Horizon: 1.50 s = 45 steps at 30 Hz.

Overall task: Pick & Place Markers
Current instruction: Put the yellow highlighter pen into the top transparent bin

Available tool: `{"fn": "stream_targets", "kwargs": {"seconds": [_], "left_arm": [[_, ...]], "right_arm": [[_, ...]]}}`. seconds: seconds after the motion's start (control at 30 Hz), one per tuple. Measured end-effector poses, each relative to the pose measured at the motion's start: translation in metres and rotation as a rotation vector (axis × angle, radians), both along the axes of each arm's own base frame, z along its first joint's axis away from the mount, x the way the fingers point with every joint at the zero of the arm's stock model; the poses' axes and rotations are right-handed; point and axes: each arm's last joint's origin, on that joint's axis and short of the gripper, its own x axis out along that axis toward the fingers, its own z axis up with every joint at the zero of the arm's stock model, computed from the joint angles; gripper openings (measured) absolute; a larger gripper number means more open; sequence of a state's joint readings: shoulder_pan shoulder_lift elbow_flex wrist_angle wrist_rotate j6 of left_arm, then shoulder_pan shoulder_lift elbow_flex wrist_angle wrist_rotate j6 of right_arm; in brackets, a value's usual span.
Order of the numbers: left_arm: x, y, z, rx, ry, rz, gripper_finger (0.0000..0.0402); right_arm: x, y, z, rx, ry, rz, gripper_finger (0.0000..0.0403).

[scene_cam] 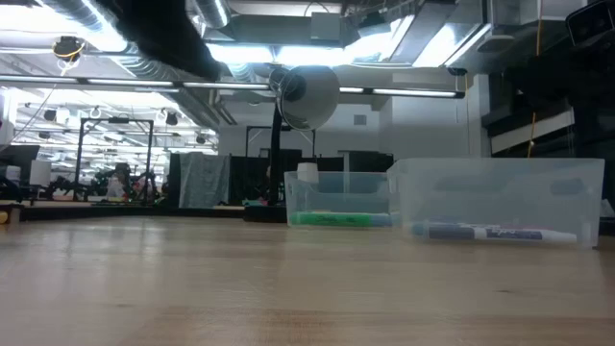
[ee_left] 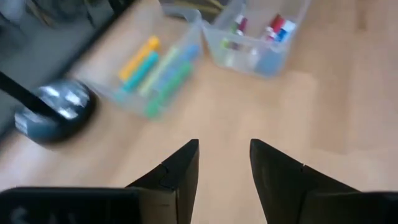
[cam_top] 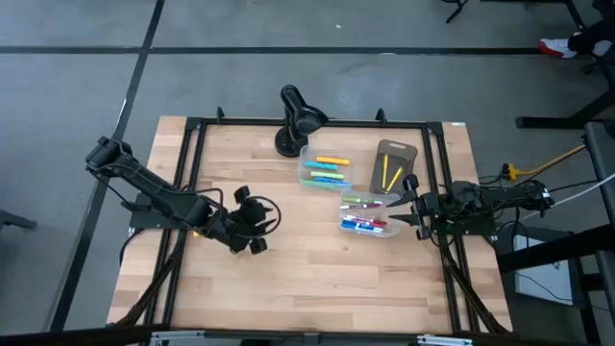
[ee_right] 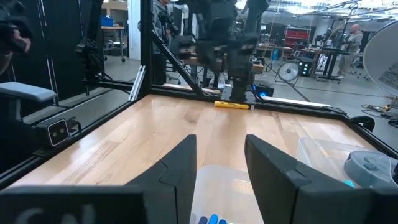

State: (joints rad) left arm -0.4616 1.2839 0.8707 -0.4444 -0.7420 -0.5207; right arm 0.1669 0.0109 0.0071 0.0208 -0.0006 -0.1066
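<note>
Markers (cam_top: 365, 213) — short, bright, mixed colours — lie binned.

I'm scanning every view for lettering and finding nothing I can read. The blue-and-white marker (scene_cam: 495, 233) inside the clear plastic bin (scene_cam: 500, 183) nearest the low camera carries dark printing along its barrel, but it's too small and smeared for me to make out. No labels, brands, numbers or signs are readable anywhere else.
</note>
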Motion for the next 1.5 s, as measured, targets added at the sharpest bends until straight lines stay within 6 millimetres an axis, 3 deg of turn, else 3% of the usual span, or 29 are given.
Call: {"fn": "stream_targets", "kwargs": {"seconds": [0.23,0.43,0.8,1.0,1.2,1.5], "left_arm": [[-0.011,-0.019,-0.005,-0.301,0.006,0.02,0.0129],[-0.03,-0.033,-0.014,-0.473,0.141,0.058,0.0123],[-0.085,-0.036,-0.029,-0.621,0.445,0.548,0.0118],[-0.099,-0.04,-0.039,-0.573,0.561,0.77,0.0118],[-0.099,-0.046,-0.055,-0.465,0.638,0.868,0.0118],[-0.104,-0.041,-0.087,-0.388,0.593,1.108,0.0118]], "right_arm": [[0.0,0.0,0.0,0.0,0.0,0.0,0.0136],[0.0,0.0,0.0,0.0,0.0,0.0,0.0136],[0.0,0.0,0.0,0.0,0.0,0.0,0.0136],[0.0,0.0,0.0,0.0,0.0,0.0,0.0136],[0.0,0.0,0.0,0.0,0.0,0.0,0.0136],[0.0,0.0,0.0,0.0,0.0,0.0,0.0136]]}}
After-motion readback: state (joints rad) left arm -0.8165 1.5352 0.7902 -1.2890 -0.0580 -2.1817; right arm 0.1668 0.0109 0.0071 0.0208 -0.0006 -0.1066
